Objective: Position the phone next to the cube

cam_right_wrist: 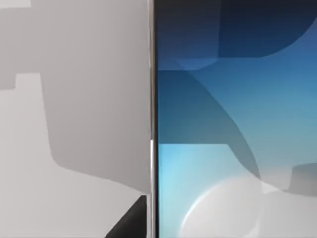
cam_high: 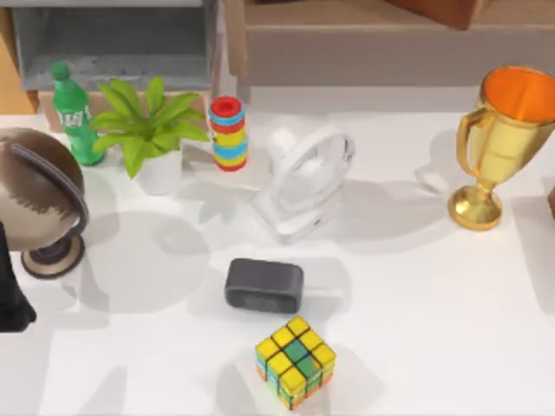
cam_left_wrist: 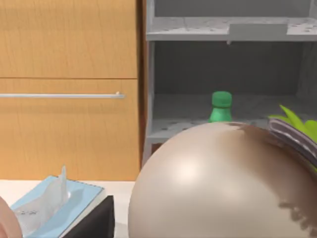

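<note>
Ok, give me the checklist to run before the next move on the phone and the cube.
1. Cube located, near table front: ok.
2. Phone close under right wrist camera: ok.
3. Phone gripped by right arm: cannot tell.
4. Bare table right of the cube for the phone: ok.
5. Dark grey block just behind the cube, blocks that side: not ok.
6. Left arm parked at the table's left edge, out of the way: ok.

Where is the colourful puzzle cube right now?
In the top view, the cube sits near the table's front edge, around the middle, just in front of the dark grey block.
</note>
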